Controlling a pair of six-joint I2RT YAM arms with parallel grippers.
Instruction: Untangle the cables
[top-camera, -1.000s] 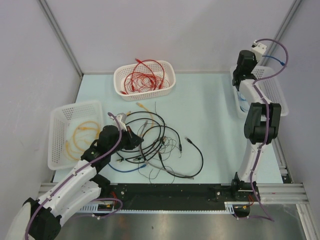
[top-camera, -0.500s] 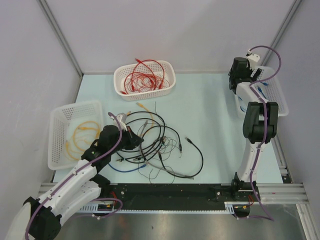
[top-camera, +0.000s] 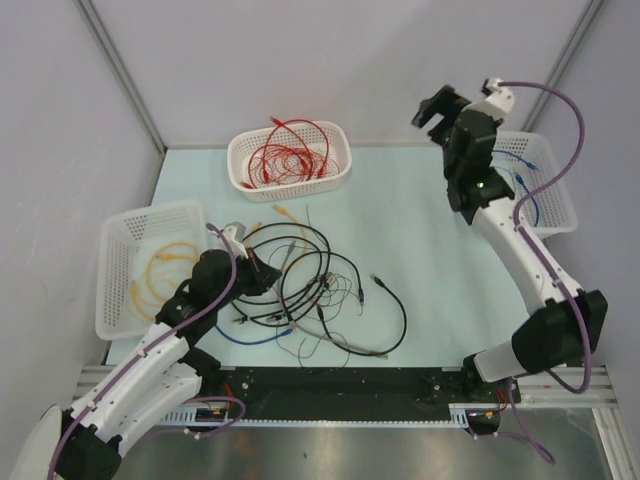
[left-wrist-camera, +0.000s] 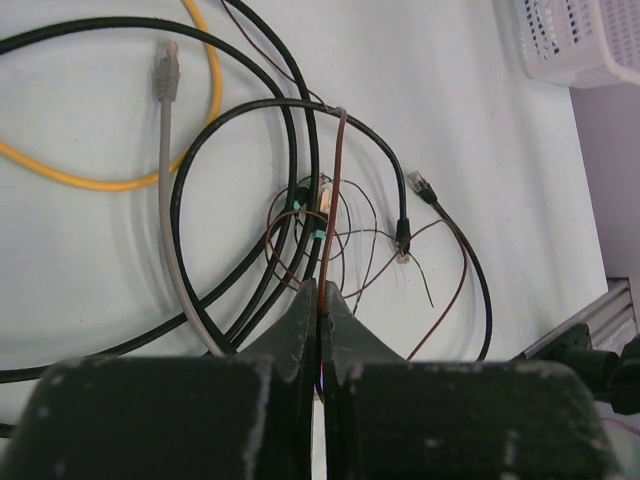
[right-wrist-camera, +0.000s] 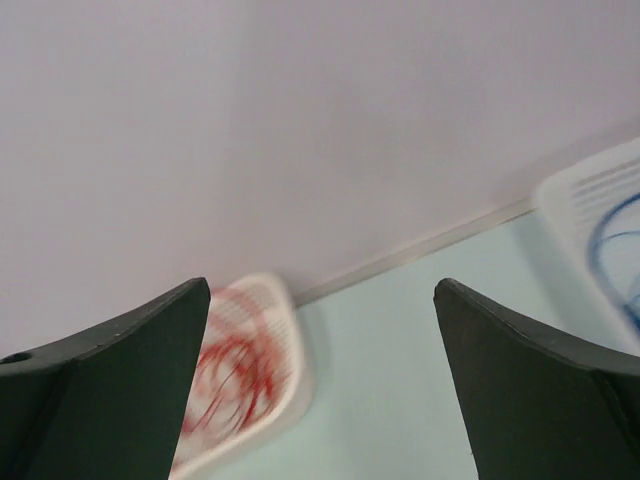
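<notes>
Table (left-wrist-camera: 470, 130): left fingers (left-wrist-camera: 293, 328) tight on cable (left-wrist-camera: 337, 170)

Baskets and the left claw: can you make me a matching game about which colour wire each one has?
Things:
1. left basket
2. back basket
3. right basket
4. left claw

What it holds:
A. red cables
B. thin brown wire
C. blue cable
D. yellow cable

Pairs: 1-D, 2-A, 3-C, 4-B
</notes>
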